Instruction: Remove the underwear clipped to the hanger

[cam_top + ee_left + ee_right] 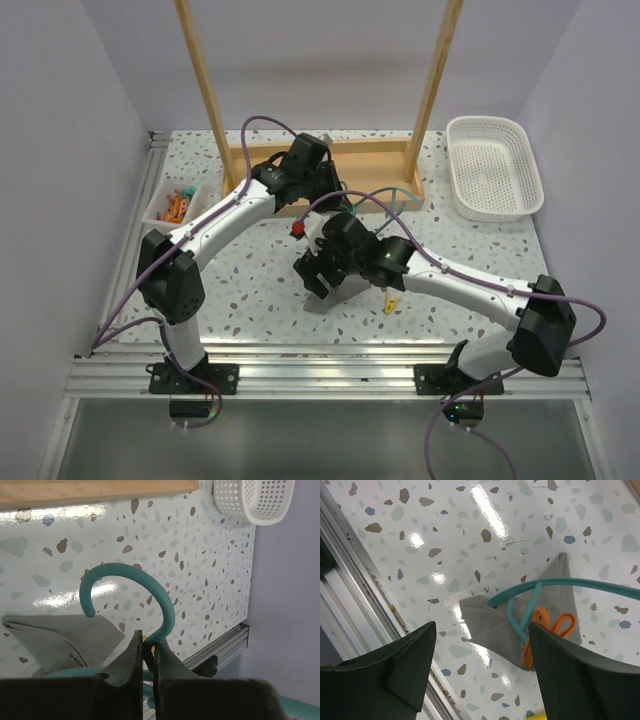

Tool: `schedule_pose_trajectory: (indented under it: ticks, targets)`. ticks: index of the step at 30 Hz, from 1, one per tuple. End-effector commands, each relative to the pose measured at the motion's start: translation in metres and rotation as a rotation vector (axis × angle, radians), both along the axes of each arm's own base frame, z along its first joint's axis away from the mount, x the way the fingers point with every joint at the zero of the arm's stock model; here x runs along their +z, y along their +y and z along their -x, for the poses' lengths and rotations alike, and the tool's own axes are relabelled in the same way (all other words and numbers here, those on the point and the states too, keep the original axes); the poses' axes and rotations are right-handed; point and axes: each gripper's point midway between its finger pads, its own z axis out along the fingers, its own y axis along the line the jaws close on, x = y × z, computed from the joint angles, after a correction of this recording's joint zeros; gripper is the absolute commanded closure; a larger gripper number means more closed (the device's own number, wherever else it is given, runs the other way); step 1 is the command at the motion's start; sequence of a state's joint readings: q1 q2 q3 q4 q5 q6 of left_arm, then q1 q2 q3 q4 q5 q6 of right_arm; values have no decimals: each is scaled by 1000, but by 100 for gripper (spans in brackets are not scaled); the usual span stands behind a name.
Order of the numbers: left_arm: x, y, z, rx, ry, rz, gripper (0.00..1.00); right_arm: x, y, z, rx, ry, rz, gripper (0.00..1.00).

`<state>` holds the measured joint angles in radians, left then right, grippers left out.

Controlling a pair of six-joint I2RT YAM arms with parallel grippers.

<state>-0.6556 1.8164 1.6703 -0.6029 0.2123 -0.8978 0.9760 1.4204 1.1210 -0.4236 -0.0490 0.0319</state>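
The teal hanger (159, 592) is held up above the table. My left gripper (148, 647) is shut on the base of its curved hook; in the top view it (338, 200) sits just in front of the wooden base. The grey underwear (492, 627) hangs from one end of the hanger's arm (580, 584), held there by an orange clip (546, 630). My right gripper (482, 647) is open just above the underwear and touches nothing. In the top view it (312, 272) hovers over the grey fabric (335, 298). The fabric also shows in the left wrist view (60, 635).
A tall wooden frame (330, 165) stands at the back. A white basket (495, 165) sits at the back right. A small bin of clips (172, 205) is at the left. A yellow clip (392, 303) lies loose on the table.
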Motion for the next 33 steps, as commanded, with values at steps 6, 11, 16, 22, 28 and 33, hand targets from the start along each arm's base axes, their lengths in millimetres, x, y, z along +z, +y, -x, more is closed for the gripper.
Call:
schedule_pose_trajectory:
  ticks: [6, 11, 16, 22, 28, 33]
  targets:
    - [24, -8, 2, -38, -46, 72, 100, 19, 29, 19, 130, 59, -118, 23]
    - [19, -8, 3, -35, -39, 64, 100, 33, 18, 12, 78, -21, -135, 22]
    - [15, -9, 3, -37, -31, 65, 100, 48, 3, -13, -28, -142, -96, 21]
    - [17, -9, 3, -38, -34, 67, 100, 26, -8, -35, -97, -185, 48, 20]
    - [19, -9, 2, -35, -35, 71, 100, 4, 3, -29, -67, -114, 67, 21]
    - [19, -9, 2, -35, -37, 67, 100, 7, 22, 9, 110, 23, -28, 23]
